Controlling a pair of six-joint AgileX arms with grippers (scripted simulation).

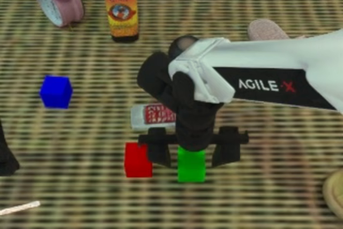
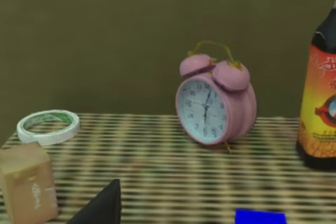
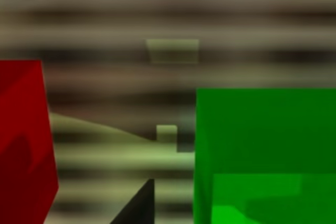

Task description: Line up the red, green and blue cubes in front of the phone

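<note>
Right hand is nearest the camera, w/ fingers spread apart on both sides of the green cube, not clamped on it. Red cube and green one stand side by side before the phone, near the worktop's front edge – so approx. two of three are placed. Blue cube – plain, deep colour – waits toward the left edge. Left hand parked there; its fingers I cannot tell.
</note>
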